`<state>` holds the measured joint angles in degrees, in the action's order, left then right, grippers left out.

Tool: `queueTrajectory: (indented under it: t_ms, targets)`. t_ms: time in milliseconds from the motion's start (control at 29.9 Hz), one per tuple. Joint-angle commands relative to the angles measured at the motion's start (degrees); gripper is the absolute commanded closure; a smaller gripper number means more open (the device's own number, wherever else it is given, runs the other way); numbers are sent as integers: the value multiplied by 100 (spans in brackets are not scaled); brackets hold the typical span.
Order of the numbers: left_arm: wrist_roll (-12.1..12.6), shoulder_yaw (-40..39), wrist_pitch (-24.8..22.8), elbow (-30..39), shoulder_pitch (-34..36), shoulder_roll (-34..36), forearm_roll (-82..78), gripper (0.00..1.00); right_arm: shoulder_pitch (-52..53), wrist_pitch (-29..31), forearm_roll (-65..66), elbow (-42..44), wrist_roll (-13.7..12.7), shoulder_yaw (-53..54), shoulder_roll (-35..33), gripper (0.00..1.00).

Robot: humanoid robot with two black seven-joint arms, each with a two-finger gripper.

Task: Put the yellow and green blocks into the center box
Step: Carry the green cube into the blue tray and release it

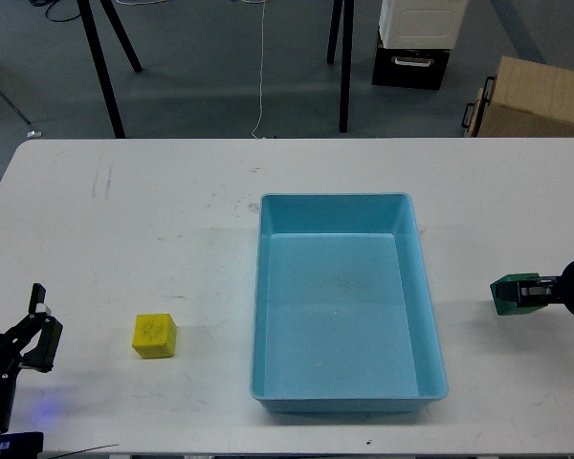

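Progress check: 0 of 2 blocks are sitting in the light blue tray (430, 287); its floor is showing bare from wall to wall.

We are seeing the yellow block (154, 336) resting on the white table (124, 220), well to the left of the tray and untouched. Our left gripper (36, 330) is hovering just left of it, near the table's front-left corner. Its fingers are spreading apart and holding nothing.

The green block (505, 294) is sitting at the tip of our right gripper (513, 293), to the right of the tray and outside its wall. The fingers appear to be closing around it, so we are judging it as gripped. Whether it is lifting clear of the table or resting on it, we cannot tell.

Remaining, as we are judging it: carrying the green block over the right wall and releasing it inside, then grasping the yellow block and doing the same from the left. Both placements are outstanding.
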<state>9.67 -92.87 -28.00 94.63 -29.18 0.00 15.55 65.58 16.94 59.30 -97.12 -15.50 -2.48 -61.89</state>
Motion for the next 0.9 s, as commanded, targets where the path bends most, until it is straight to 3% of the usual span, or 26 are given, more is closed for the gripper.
queueTrajectory:
  t_ms: [0,100,301,402,469,536,603,669,770,870]
  targets:
    - [0,50,0,3,9,0,-8,0,831,116,-1014,0,3,108,430,100]
    - [-9,112,0,3,0,0,-8,0,1351,205,-1666,53,-23,-268,1098,100]
    - [-35,112,0,3,-9,0,-8,0,1599,91,-1702,466,-23,-1219,2505,100]
    - [-44,120,0,3,-9,0,-8,0,1563,64,-1694,510,-23,-1412,2865,94]
    - [-44,120,0,3,-9,0,-8,0,1563,47,-1685,510,-23,-1553,3033,80]
    - [-53,120,0,3,-9,0,-8,0,1563,-49,-1693,519,-6,-1580,3086,53]
    - [-53,120,0,3,-18,0,1,0,1563,-155,-1694,519,12,-1597,3113,35]
    - [-53,120,0,3,-18,0,1,0,1546,-164,-1694,519,12,-1606,3113,29]
    - [-53,120,0,3,-27,0,1,0,1511,-173,-1702,519,21,-1606,3095,4]
    - [-53,120,0,3,-18,0,1,0,1511,-199,-1729,519,21,-1562,3034,2]
